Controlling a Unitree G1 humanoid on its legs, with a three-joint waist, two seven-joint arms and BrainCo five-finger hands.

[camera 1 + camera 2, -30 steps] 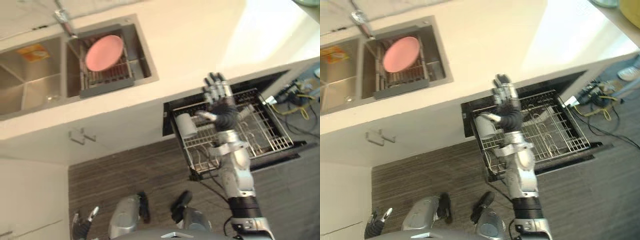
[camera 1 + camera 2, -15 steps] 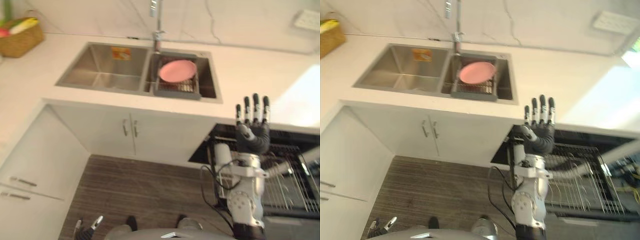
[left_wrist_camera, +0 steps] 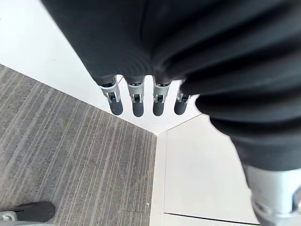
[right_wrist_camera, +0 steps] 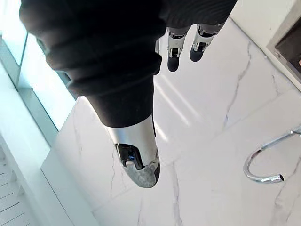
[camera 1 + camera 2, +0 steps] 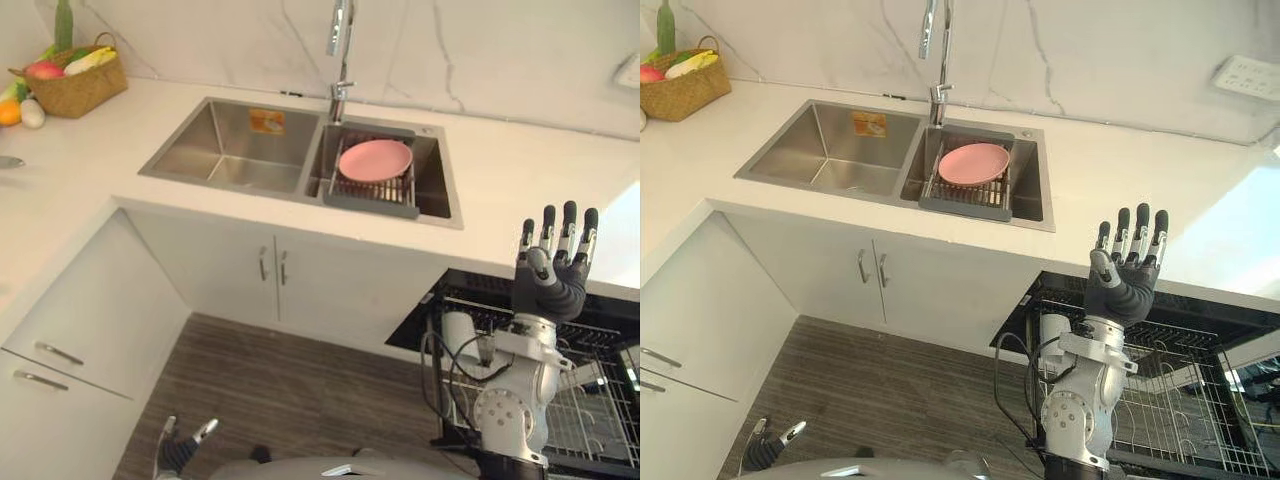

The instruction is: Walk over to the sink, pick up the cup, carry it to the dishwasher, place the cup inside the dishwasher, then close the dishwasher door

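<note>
A white cup (image 5: 458,330) lies in the far left corner of the pulled-out dishwasher rack (image 5: 600,400), under the counter at the lower right. My right hand (image 5: 553,270) is raised above that rack, palm turned away from me and fingers straight, open and holding nothing; it is apart from the cup. In the right wrist view its fingers (image 4: 173,47) point at the marble wall. My left hand (image 5: 183,452) hangs low by the floor at the lower left; its fingers (image 3: 136,101) are straight and empty.
A double sink (image 5: 235,145) sits in the white counter, with a pink plate (image 5: 375,160) on a rack in its right basin and a tap (image 5: 340,45) behind. A basket of fruit (image 5: 75,80) stands far left. White cabinets (image 5: 270,280) line the wood-look floor.
The whole picture has swung from the dishwasher toward the sink, so the camera moved. My right hand stays raised and open above the rack; the cup still lies in the rack.
</note>
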